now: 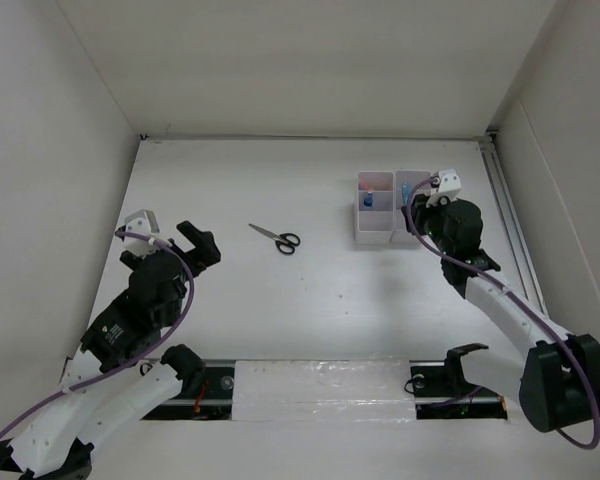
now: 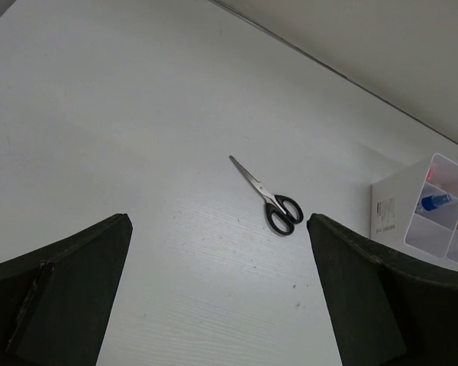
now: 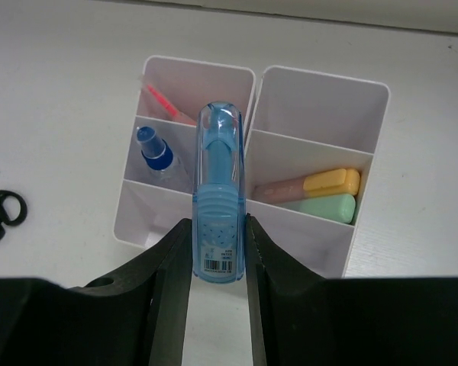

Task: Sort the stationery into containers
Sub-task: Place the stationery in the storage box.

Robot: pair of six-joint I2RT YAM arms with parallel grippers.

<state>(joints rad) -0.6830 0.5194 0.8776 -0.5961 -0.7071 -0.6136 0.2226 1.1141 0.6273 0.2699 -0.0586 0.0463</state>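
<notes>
Right end effector (image 3: 217, 263) pinches translucent blue tube (image 3: 218, 183), barcode label (image 3: 218, 261) near its base. Left end effector (image 2: 217, 236) spread.

Lab cell, bare white walls (image 1: 310, 60)

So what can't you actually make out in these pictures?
- Right wrist view: the blue tube and the right hand holding it cover much of the near-left compartment of the white organiser. The tube's label print is too small to read.
- Top view: that hand hides part of the organiser's right column, and the contents are too small to name.
- Left wrist view: the organiser is cut off by the right edge.
</notes>
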